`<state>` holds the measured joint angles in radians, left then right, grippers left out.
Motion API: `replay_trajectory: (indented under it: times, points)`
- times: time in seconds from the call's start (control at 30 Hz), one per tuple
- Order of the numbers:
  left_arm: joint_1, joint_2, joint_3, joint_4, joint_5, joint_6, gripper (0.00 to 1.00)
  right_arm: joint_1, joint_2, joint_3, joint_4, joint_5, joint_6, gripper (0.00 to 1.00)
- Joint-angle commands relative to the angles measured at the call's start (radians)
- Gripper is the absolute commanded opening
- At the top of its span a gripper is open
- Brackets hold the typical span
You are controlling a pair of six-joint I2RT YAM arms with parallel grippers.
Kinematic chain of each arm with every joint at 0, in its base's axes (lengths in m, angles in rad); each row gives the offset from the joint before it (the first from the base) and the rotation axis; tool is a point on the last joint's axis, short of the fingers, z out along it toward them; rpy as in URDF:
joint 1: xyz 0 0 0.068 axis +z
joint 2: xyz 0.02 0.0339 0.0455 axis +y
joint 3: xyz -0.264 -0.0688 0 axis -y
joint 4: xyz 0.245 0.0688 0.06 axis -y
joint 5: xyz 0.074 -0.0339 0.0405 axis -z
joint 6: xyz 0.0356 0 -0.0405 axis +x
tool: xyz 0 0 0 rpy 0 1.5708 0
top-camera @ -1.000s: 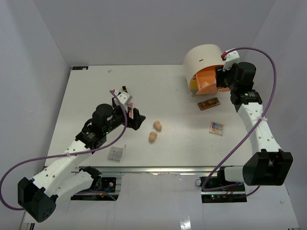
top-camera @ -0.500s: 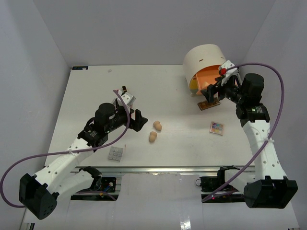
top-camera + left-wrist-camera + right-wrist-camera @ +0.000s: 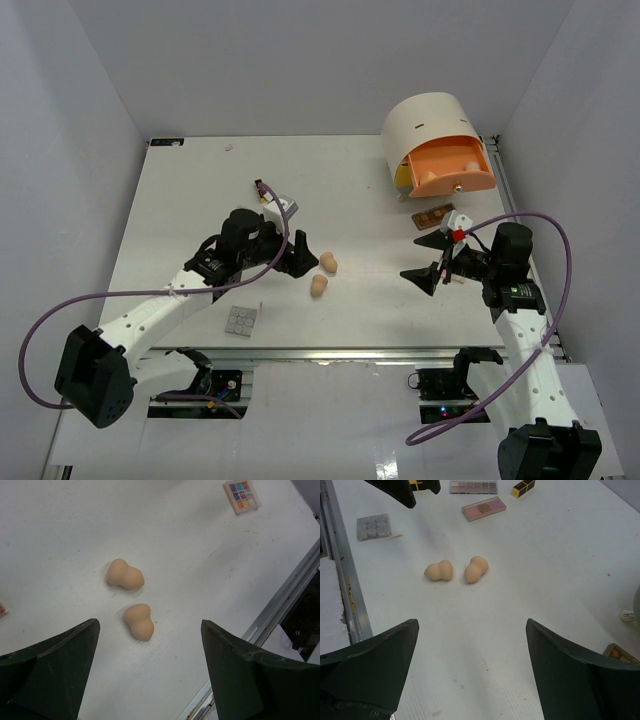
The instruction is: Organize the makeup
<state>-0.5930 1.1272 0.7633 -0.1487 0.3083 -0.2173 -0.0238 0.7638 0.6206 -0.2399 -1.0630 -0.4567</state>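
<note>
The white table (image 3: pixel 180 220) holds everything. The round cream drawer unit (image 3: pixel 425 125) sits at the far right, with its orange drawer (image 3: pixel 455 170) pulled out toward the near side.

The left arm reaches low from the near left to the middle of the table. The left gripper (image 3: pixel 302 256) points right, just beside the sponges, with its fingers spread wide and nothing between them. The right arm bends up on the right side. The right gripper (image 3: pixel 412 259) points left above the table, and its fingers are spread wide too, holding nothing.

The brown palette (image 3: pixel 433 216) lies near the drawer unit, its long side tilted up to the right. The grey palette (image 3: pixel 241 319) lies near the left arm at the near edge. The multicoloured palette (image 3: pixel 242 489) lies right of the sponges. The pink palette (image 3: pixel 483 508) lies left of them.

Two tan sponges rest apart in the middle. The far sponge (image 3: pixel 328 262) lies slanted. The near sponge (image 3: pixel 319 286) points from near to far.

A small lipstick tube (image 3: pixel 262 188) lies at the far left, slanted.
</note>
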Motion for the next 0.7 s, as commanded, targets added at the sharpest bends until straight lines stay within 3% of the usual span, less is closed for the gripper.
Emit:
replay_trajectory:
  times: [0.0, 0.3, 0.67]
  points:
    - [-0.001, 0.032, 0.064, 0.006, 0.024, -0.087, 0.93, -0.039, -0.072, -0.026, 0.105, -0.036, 0.006, 0.95]
    - [-0.001, 0.145, 0.126, -0.038, -0.029, -0.157, 0.92, -0.044, -0.099, -0.021, 0.106, 0.028, 0.035, 0.96]
    - [-0.034, 0.229, 0.168, -0.142, -0.198, -0.168, 0.87, -0.052, -0.104, -0.03, 0.13, 0.059, 0.065, 0.96]
